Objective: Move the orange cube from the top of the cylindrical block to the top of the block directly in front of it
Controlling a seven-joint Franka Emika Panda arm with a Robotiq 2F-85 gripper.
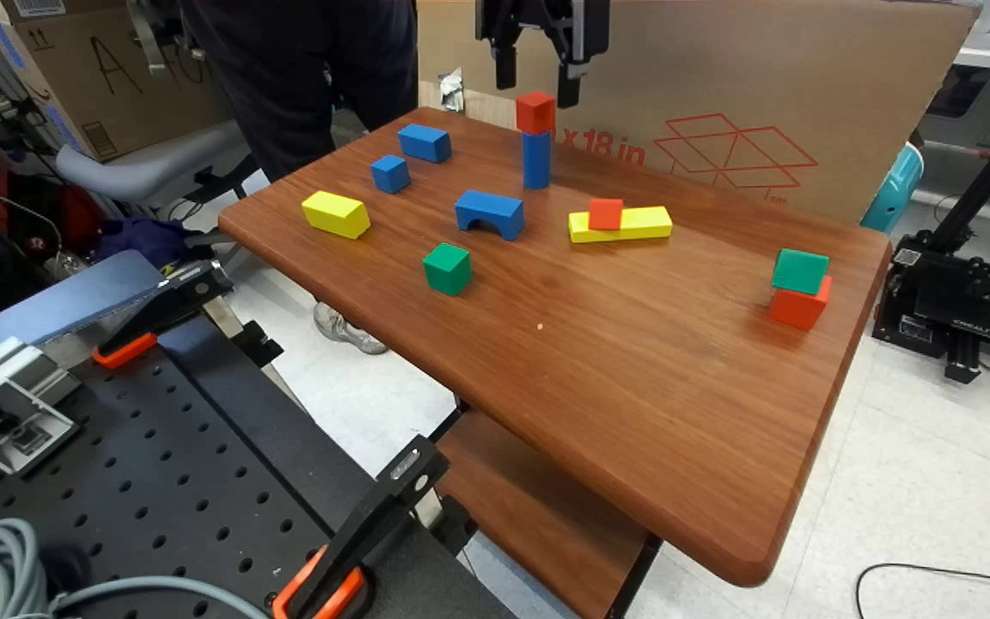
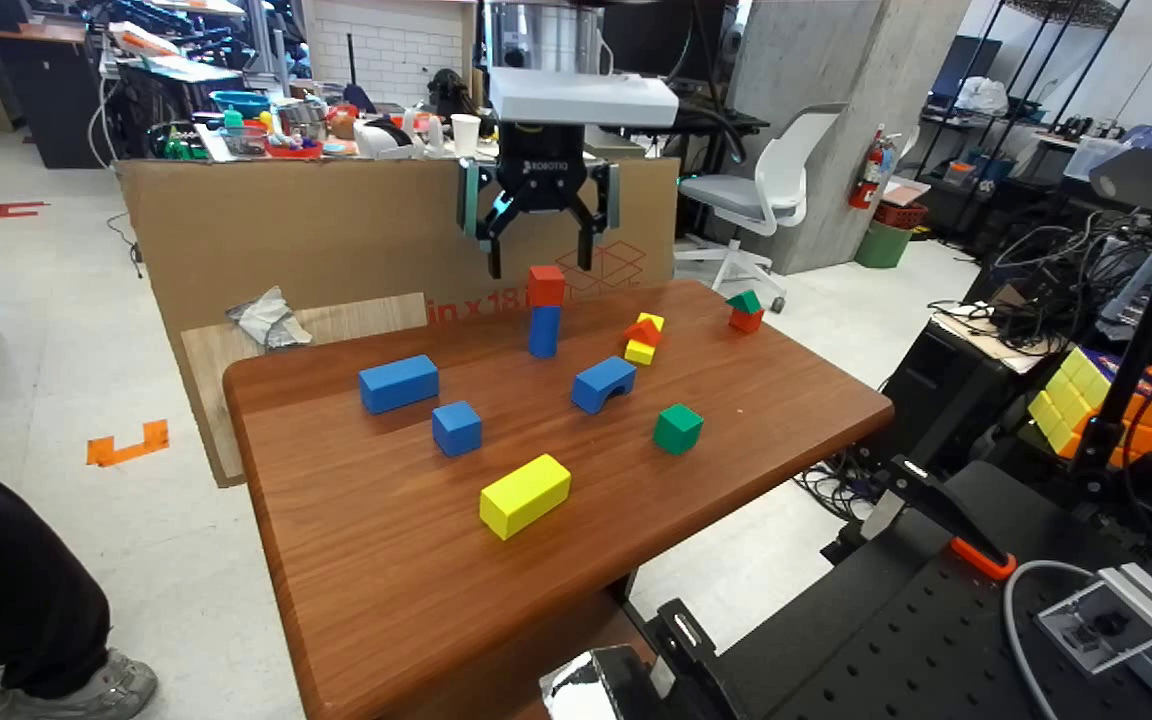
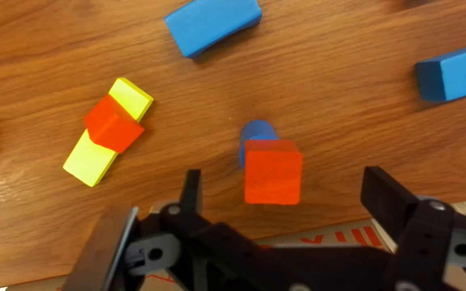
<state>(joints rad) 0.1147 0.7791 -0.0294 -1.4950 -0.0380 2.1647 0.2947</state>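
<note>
The orange cube (image 1: 535,113) sits on top of the upright blue cylindrical block (image 1: 536,161) near the table's cardboard-side edge. Cube (image 2: 546,287) and cylinder (image 2: 544,331) also show in an exterior view. A blue arch block (image 1: 489,213) stands on the table a short way from the cylinder. In the wrist view, the cube (image 3: 272,176) hides part of the cylinder (image 3: 257,130), and the arch block (image 3: 212,24) is at the top edge. My gripper (image 2: 540,266) is open and empty above the cube, its fingers spread wide to either side and apart from it.
An orange wedge (image 1: 605,214) lies on a flat yellow block (image 1: 651,222). A blue cube (image 1: 390,174), a blue block (image 1: 424,143), a yellow block (image 1: 336,214), a green cube (image 1: 448,268) and a green-on-orange stack (image 1: 800,271) stand around. A cardboard sheet (image 1: 770,94) stands behind.
</note>
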